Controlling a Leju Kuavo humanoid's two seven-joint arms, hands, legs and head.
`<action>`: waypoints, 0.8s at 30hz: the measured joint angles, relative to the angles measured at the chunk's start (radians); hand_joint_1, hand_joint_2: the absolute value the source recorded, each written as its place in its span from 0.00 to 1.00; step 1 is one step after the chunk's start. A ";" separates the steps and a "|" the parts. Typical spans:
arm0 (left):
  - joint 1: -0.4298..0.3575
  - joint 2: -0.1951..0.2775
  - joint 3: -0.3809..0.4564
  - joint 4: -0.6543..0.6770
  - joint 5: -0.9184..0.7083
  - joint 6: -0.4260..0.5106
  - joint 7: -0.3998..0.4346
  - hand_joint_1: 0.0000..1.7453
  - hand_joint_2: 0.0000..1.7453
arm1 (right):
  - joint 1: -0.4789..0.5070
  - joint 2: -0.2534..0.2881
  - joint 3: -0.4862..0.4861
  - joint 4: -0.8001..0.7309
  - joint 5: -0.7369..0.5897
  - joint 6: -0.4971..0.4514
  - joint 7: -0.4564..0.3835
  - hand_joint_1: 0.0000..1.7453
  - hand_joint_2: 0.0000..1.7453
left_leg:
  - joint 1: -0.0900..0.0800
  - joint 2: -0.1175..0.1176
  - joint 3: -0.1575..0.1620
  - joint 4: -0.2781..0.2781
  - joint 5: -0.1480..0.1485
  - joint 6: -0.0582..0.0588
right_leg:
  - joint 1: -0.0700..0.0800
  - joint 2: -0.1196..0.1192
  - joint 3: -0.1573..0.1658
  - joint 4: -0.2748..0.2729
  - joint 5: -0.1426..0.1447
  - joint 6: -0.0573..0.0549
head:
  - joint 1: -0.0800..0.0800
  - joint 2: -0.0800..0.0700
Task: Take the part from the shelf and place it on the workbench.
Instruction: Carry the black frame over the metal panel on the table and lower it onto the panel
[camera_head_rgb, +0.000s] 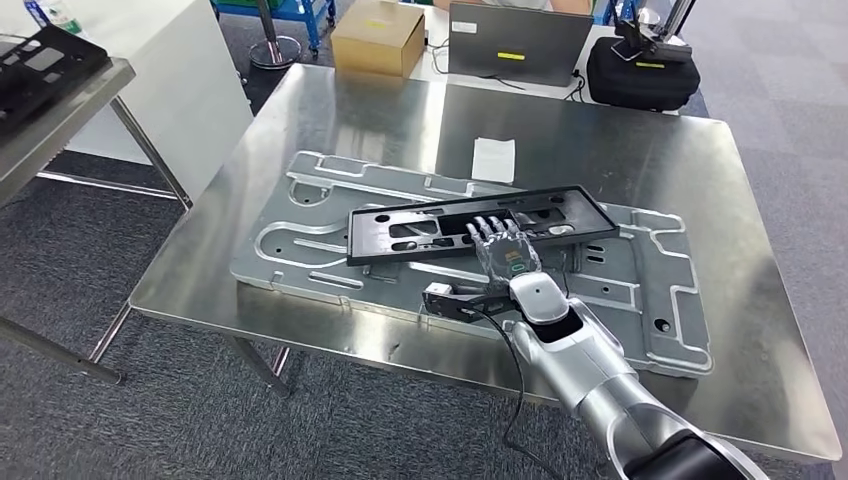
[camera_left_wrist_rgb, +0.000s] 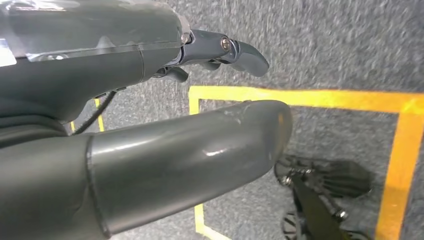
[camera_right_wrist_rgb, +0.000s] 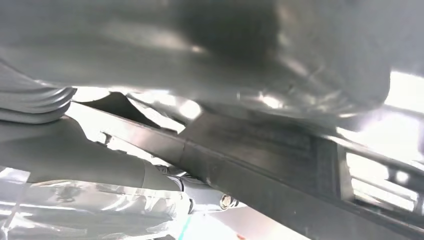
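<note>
Here, from the head camera, I see my right hand (camera_head_rgb: 506, 254) reaching over the steel workbench (camera_head_rgb: 620, 150), its fingers laid across the near edge of the black part (camera_head_rgb: 420, 228). The part is a long flat frame with cut-outs, tilted with its near edge raised over a large grey stamped metal panel (camera_head_rgb: 300, 240) that rests on the bench. The fingers lie over the frame's top face with the thumb low at the near side; whether they grip the frame or merely rest on it I cannot tell. A white slip of paper (camera_head_rgb: 493, 159) sits on the bench beyond the part. Further back stand a cardboard box (camera_head_rgb: 378, 37), a laptop (camera_head_rgb: 518, 42) and a black bag (camera_head_rgb: 640, 75).

At the left wrist, my left hand (camera_left_wrist_rgb: 165, 140) hangs over grey carpet marked with yellow tape (camera_left_wrist_rgb: 300, 96), holding nothing, its thumb and dark fingers spread apart.

At the right wrist, blurred and glaring, the part's dark edge (camera_right_wrist_rgb: 280, 185) runs across just beside the grey thumb (camera_right_wrist_rgb: 90, 155).
</note>
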 joint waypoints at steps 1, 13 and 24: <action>0.000 0.000 0.001 0.000 0.000 -0.001 0.000 0.00 0.00 | 0.001 -0.001 0.000 0.001 0.000 -0.001 0.000 0.00 0.00 | 0.000 0.000 -0.011 0.001 0.007 0.000 | -0.003 0.000 -0.014 0.054 -0.029 0.004 | 0.001 0.000; 0.002 -0.005 0.016 0.000 0.003 -0.009 0.004 0.00 0.00 | -0.003 -0.002 0.000 0.007 0.007 -0.025 0.000 0.00 0.00 | 0.003 -0.005 -0.088 0.055 0.012 -0.056 | -0.007 -0.003 0.150 -0.187 0.076 -0.042 | 0.000 0.000; -0.003 -0.005 0.016 0.000 0.002 -0.010 0.010 0.00 0.00 | 0.003 0.000 0.000 0.006 0.031 -0.045 0.012 0.00 0.00 | -0.010 -0.006 0.065 0.025 -0.082 -0.035 | 0.009 -0.006 0.038 -0.159 0.159 -0.033 | -0.006 0.000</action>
